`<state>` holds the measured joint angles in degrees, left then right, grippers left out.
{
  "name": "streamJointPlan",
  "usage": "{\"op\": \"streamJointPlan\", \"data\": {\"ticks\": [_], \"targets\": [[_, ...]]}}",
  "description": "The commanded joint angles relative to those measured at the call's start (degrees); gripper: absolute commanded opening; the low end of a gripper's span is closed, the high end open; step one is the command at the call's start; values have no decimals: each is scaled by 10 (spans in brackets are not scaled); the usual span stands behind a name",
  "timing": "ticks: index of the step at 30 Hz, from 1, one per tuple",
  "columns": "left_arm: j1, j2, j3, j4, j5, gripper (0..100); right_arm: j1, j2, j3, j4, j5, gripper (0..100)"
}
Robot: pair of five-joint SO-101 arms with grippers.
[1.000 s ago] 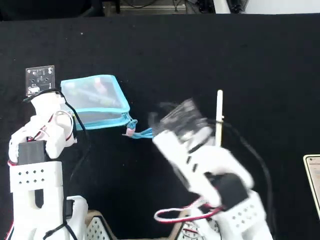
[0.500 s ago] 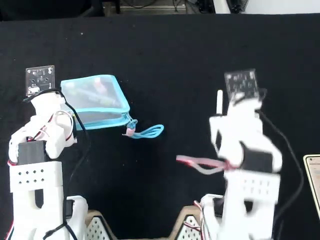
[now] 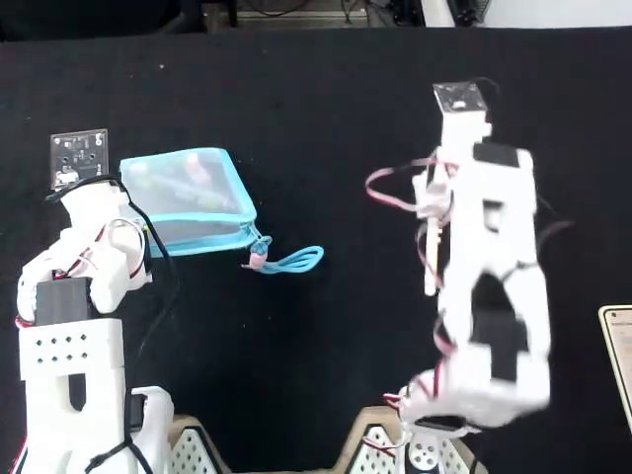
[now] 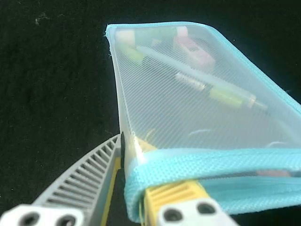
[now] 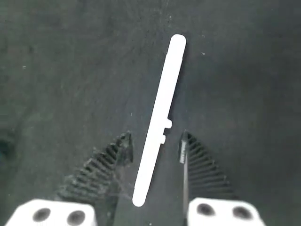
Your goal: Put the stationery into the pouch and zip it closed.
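High view – pouch: a pale blue mesh pouch (image 3: 188, 197) lies on the left of the black surface (image 3: 326, 109), its strap loop (image 3: 296, 261) trailing toward the middle.
High view – loose item: a white stick (image 3: 431, 267) lies well apart on the right, partly under the arm stretched out above it.
Left wrist view – left gripper: the left gripper (image 4: 128, 153) is clamped on the pouch's blue edge band. A pen (image 4: 216, 92) and small pink pieces (image 4: 195, 49) show through the mesh, already inside.
Right wrist view – right gripper: the right gripper (image 5: 155, 141) is partly open, one finger on each side of the white stick, touching neither side. The stick lies flat on the surface.
Step in hand: probably picking up the last loose piece of stationery.
Next move: likely lower, close on the stick near its middle, then carry it to the pouch mouth. How far the zip is open cannot be told.
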<state>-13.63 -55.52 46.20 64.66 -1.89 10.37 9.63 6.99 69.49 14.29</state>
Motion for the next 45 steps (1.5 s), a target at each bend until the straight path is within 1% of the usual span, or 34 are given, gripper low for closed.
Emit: {"op": "streamJointPlan", "data": {"ticks": [1,7,15,19,20,22,24,26,31,33,36,45], "targets": [[-6,-6,-4,-3,3,30,7,121,-187,55,1,158],[-6,-6,-4,-5,3,30,4,314,-465,158,-28,159],[-6,-6,-4,-4,3,30,4,527,-809,273,-28,159],[-6,-6,-4,-4,3,30,4,613,-934,314,-24,158],[-6,-6,-4,-4,3,30,6,630,-953,315,-24,147],[-6,-6,-4,-4,3,30,8,652,-982,315,-24,84],[-6,-6,-4,-4,3,30,8,661,-987,316,-24,5],[-6,-6,-4,-4,3,30,7,661,-986,316,-26,18],[-6,-6,-4,-5,4,30,9,638,-982,318,-32,10],[-6,-6,-4,-5,4,30,9,612,-957,318,-49,10],[-6,-6,-4,-5,4,30,4,552,-883,318,-62,10],[-2,-6,-4,-5,3,30,-40,297,-583,313,-55,11]]}}
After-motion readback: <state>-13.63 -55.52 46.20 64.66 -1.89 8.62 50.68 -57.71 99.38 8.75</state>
